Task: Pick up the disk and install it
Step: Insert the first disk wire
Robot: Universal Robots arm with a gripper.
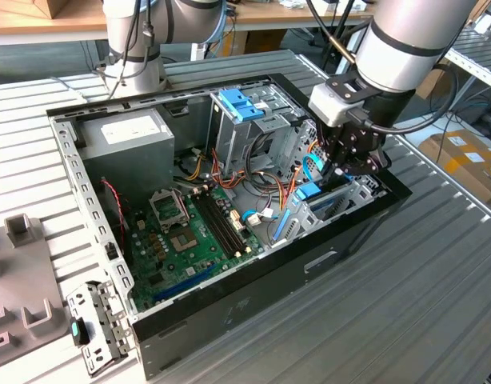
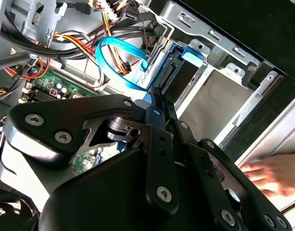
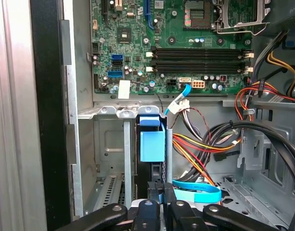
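Observation:
The disk (image 1: 308,192) stands on edge in the metal bay at the front corner of the open computer case, on the exterior view's right. Its bright blue carrier frame (image 3: 152,144) shows at the slot's mouth, and the frame's blue end (image 2: 178,60) sits between the bay's metal walls. My gripper (image 1: 335,172) hangs straight over that bay. In both wrist views its black fingers (image 3: 157,188) lie tight together, nearly shut, perhaps on a thin edge. The fingertips (image 2: 156,91) are at the disk's near edge; whether they touch it I cannot tell.
A thin blue cable (image 2: 114,62) loops beside the bay among red, yellow and black wires (image 3: 210,144). The green motherboard (image 1: 189,232), power supply (image 1: 129,132) and tall drive cage with its blue bracket (image 1: 241,104) occupy the case. A person's hand (image 2: 275,173) rests by the case's outer wall.

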